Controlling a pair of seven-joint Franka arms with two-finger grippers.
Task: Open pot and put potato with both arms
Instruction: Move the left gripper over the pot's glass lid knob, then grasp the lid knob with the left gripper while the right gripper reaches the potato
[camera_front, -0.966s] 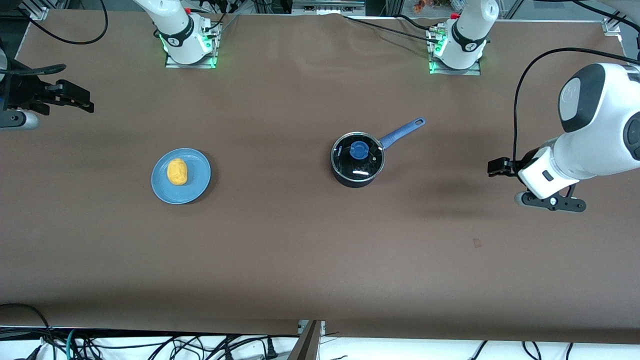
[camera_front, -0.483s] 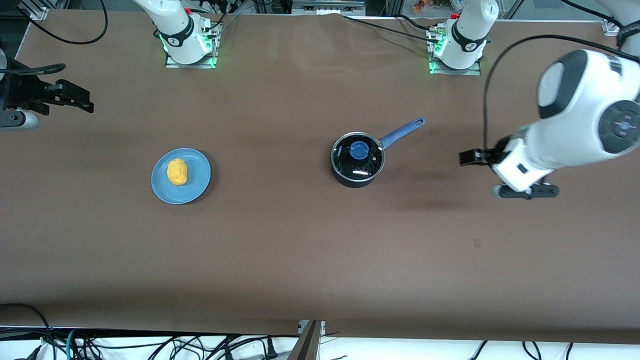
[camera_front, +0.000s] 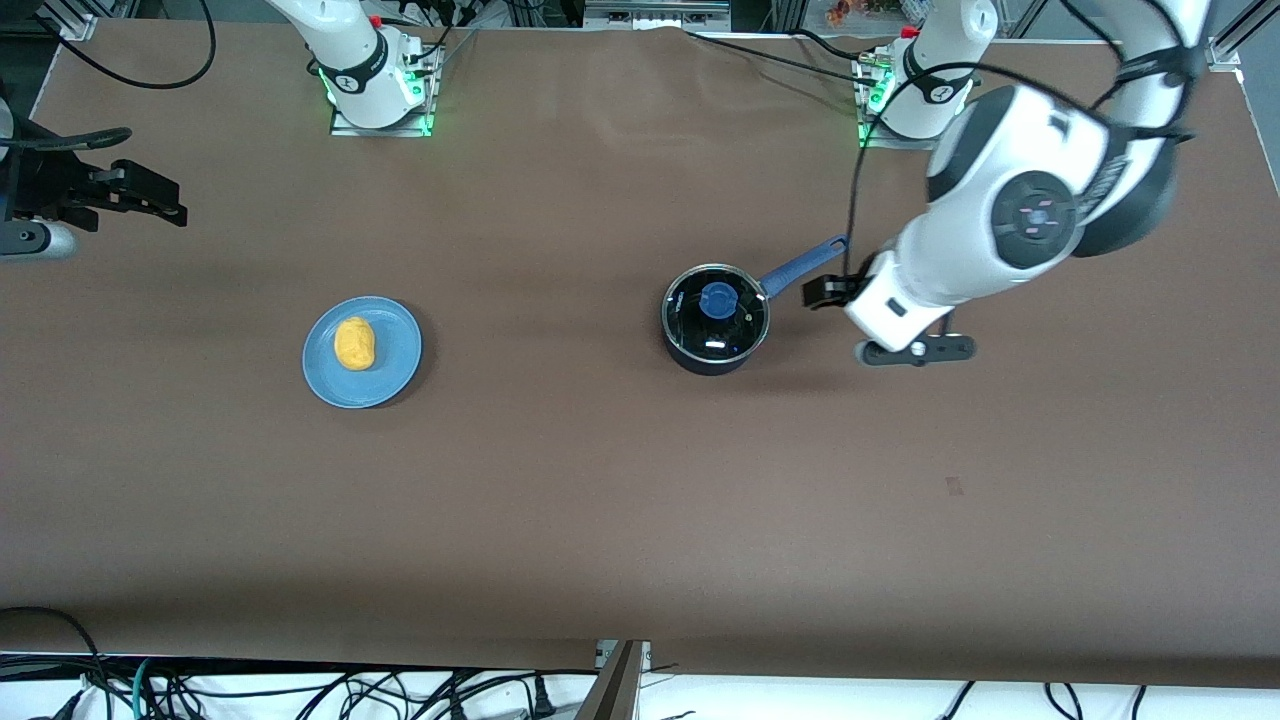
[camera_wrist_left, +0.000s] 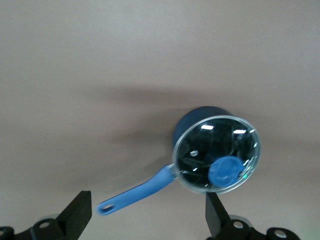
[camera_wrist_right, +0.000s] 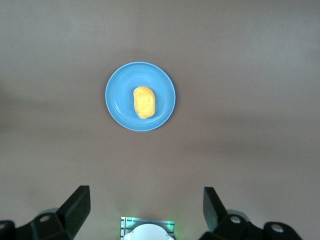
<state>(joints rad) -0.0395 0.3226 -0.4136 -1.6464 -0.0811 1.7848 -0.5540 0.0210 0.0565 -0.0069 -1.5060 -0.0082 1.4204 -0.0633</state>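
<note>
The black pot (camera_front: 715, 330) stands mid-table with its glass lid and blue knob (camera_front: 717, 300) on, and its blue handle (camera_front: 805, 262) points toward the left arm's base. My left gripper (camera_front: 825, 292) hangs open and empty in the air by the handle's end. In the left wrist view the handle (camera_wrist_left: 137, 190) lies between the open fingers (camera_wrist_left: 77, 216), with the pot (camera_wrist_left: 200, 117) and knob (camera_wrist_left: 225, 171) beside it. The potato (camera_front: 354, 343) lies on a blue plate (camera_front: 395, 370). My right gripper (camera_front: 160, 198) waits open at the right arm's end of the table. The right wrist view shows the potato (camera_wrist_right: 144, 102).
The blue plate (camera_wrist_right: 117, 82) sits toward the right arm's end of the brown table. The two arm bases (camera_front: 380, 90) (camera_front: 915, 95) stand along the table's edge farthest from the front camera. Cables hang below the table's near edge.
My left arm has swung in from the left arm's end of the table to the pot's handle. The right arm, pot and potato have not moved.
</note>
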